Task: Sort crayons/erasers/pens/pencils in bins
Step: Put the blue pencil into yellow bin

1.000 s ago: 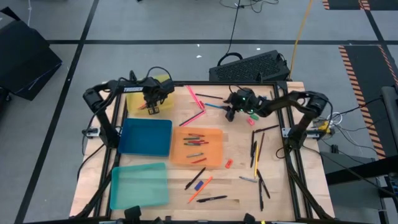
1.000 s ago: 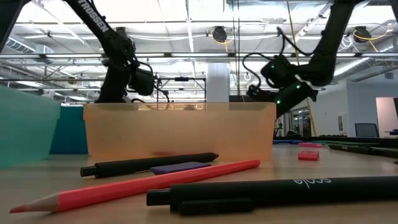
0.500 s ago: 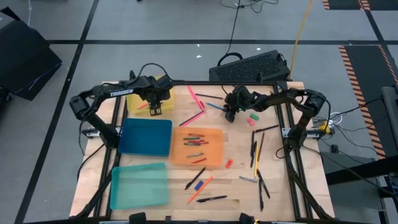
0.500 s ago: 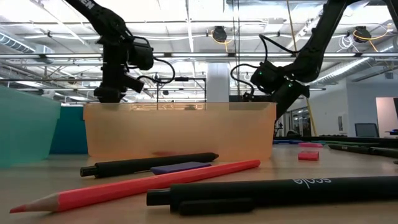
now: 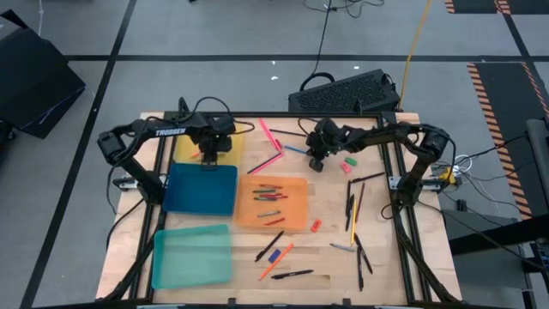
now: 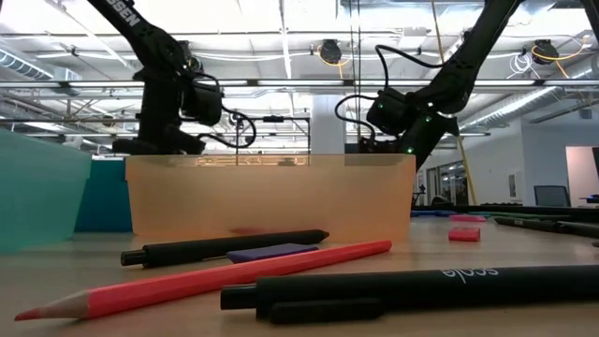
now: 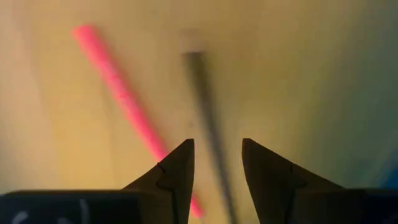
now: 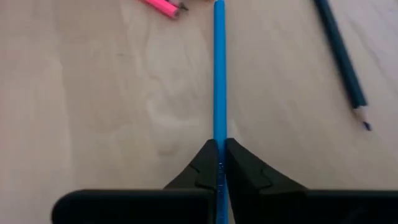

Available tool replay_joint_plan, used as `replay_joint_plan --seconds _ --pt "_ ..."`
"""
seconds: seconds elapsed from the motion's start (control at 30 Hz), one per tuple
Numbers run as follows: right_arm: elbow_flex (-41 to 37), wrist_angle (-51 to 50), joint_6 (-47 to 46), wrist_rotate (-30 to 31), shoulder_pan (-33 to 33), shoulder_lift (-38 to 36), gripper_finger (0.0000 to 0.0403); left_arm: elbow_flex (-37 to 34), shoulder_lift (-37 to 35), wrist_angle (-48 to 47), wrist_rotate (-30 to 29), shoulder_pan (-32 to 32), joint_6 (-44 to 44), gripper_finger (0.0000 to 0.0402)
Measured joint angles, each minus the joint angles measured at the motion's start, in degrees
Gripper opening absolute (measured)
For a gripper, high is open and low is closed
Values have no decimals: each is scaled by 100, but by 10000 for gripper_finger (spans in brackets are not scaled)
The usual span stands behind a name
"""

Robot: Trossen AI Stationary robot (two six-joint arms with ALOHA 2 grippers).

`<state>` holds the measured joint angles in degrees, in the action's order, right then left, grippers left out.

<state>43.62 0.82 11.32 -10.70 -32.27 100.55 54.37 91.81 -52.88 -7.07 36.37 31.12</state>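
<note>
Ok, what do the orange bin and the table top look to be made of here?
The orange bin looks like thin, semi-matte translucent plastic: light and vague shapes show through its wall. The table top looks like pale, smooth wood with visible grain; whether solid or veneer I can't tell.

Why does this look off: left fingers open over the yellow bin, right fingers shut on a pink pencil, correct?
Not pink. The right wrist view shows the right gripper shut on a blue pencil. The left gripper is open over the yellow bin.
</note>
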Motion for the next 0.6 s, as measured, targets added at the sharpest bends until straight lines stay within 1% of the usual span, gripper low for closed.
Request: replay_joint_plan --seconds 0.1,0.17,0.3,0.4,0.5,0.6 --pt "-2 4 -133 0 106 -33 12 4 -76 -45 -347 -81 -75 136" --pt "-7 42 -253 6 185 -117 12 29 -174 -38 -458 -122 -83 136" --pt "-33 41 -378 -8 303 -489 12 127 -348 -62 -519 -171 -303 136" --pt "-50 63 -379 81 368 -932 12 324 -512 -1 -474 -169 -770 136" --pt "-28 132 -448 151 364 -1469 13 594 -701 248 -27 -167 -1630 136" --pt "-29 174 -617 160 363 -1993 13 715 -942 935 714 -177 -2819 136"
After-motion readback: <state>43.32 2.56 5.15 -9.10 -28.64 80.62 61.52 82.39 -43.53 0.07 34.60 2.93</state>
